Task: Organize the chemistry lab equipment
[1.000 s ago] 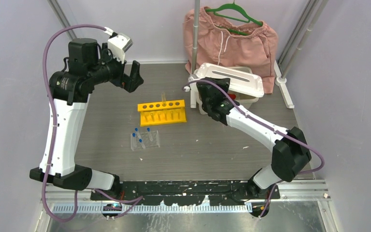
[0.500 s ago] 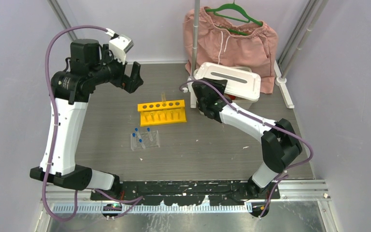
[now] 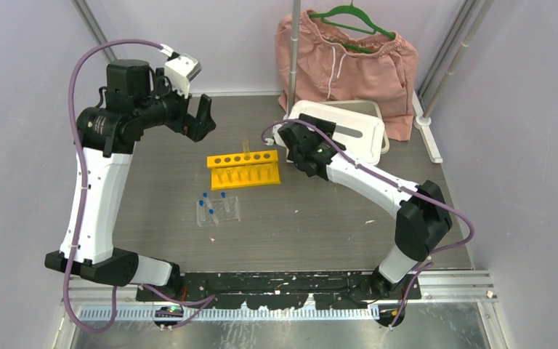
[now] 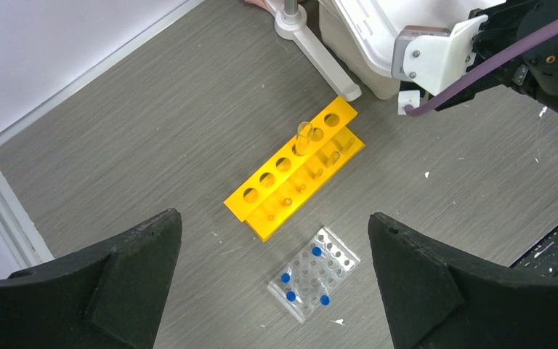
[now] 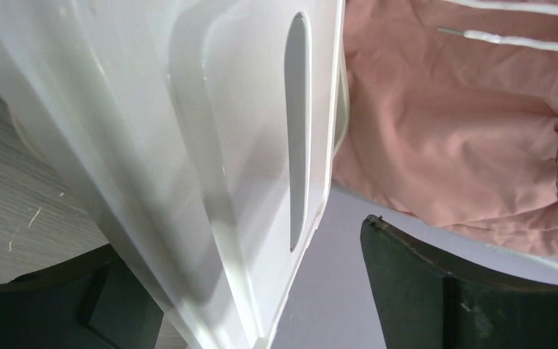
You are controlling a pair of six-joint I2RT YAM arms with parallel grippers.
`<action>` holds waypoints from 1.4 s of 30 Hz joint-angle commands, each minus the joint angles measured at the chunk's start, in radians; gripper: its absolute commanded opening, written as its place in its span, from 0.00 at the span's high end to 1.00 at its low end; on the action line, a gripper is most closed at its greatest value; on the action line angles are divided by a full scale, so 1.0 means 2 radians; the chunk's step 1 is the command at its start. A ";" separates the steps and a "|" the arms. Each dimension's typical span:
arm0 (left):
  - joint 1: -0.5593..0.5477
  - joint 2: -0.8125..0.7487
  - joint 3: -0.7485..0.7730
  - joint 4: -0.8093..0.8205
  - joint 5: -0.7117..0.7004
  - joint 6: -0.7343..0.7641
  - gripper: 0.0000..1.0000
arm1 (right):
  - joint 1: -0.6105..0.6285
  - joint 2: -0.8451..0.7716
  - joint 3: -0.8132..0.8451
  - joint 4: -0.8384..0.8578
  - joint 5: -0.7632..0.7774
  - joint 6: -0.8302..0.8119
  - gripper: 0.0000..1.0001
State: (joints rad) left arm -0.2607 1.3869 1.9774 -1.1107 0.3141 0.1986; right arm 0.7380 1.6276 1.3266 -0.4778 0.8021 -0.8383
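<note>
1. Judged as early: only one clear tube (image 4: 303, 138) upright in the yellow rack (image 4: 296, 167); blue-capped tubes (image 4: 285, 277) in the clear rack (image 4: 312, 273) just in front of it
2. Left gripper (image 4: 272, 218) spread wide, empty, high behind the yellow rack
3. Right gripper (image 5: 240, 240) spread, white lid (image 5: 189, 145) edge between its fingers, right of the yellow rack
4. Free worktop (image 3: 320, 218) in front; tight room near lid and pink shorts (image 3: 349, 54)
</note>
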 commanded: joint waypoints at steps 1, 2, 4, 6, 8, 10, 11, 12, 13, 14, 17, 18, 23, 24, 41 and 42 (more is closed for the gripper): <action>0.000 0.000 0.012 -0.011 0.016 0.003 0.00 | 0.000 -0.027 0.041 -0.072 -0.033 0.037 0.00; 0.000 0.004 0.014 -0.016 0.017 0.003 0.00 | 0.000 -0.027 0.041 -0.076 -0.035 0.040 0.00; 0.000 0.009 0.018 -0.025 0.019 0.003 0.00 | 0.000 -0.027 0.044 -0.088 -0.042 0.051 0.00; 0.000 0.014 0.021 -0.033 0.022 0.004 0.00 | 0.000 -0.026 0.047 -0.102 -0.049 0.063 0.00; 0.000 0.021 0.025 -0.039 0.026 0.002 0.00 | -0.001 -0.027 0.052 -0.117 -0.061 0.083 0.00; 0.000 0.028 0.032 -0.046 0.030 0.000 0.00 | -0.003 -0.028 0.058 -0.138 -0.081 0.102 0.00; 0.000 0.031 0.036 -0.049 0.031 0.000 0.00 | -0.004 -0.028 0.058 -0.147 -0.088 0.110 0.00; 0.000 0.035 0.039 -0.052 0.034 -0.002 0.00 | -0.006 -0.029 0.059 -0.152 -0.090 0.117 0.00; 0.000 0.038 0.042 -0.053 0.036 -0.004 0.00 | -0.007 -0.030 0.059 -0.155 -0.095 0.126 0.00; 0.000 0.041 0.045 -0.056 0.038 -0.004 0.00 | -0.009 -0.032 0.063 -0.161 -0.105 0.136 0.00; 0.000 0.049 0.054 -0.062 0.044 -0.005 0.00 | -0.019 -0.038 0.073 -0.173 -0.138 0.166 0.00; 0.000 0.050 0.056 -0.064 0.045 -0.006 0.00 | -0.023 -0.038 0.074 -0.175 -0.138 0.171 0.00; -0.001 0.051 0.059 -0.066 0.052 -0.009 0.00 | -0.036 -0.031 0.072 -0.159 -0.118 0.186 0.00; -0.001 0.049 0.058 -0.067 0.052 -0.010 0.00 | -0.040 -0.032 0.075 -0.156 -0.118 0.193 0.00; -0.003 0.033 0.029 -0.062 0.062 -0.006 0.00 | -0.073 -0.038 0.108 -0.151 -0.170 0.255 0.00; -0.005 0.034 0.028 -0.063 0.062 -0.005 0.00 | -0.073 -0.047 0.114 -0.149 -0.178 0.268 0.00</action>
State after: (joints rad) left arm -0.2611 1.4872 2.0403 -1.2484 0.4046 0.1902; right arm 0.5915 1.6077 1.4734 -0.8021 0.4889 -0.3897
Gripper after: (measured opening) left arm 0.996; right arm 0.996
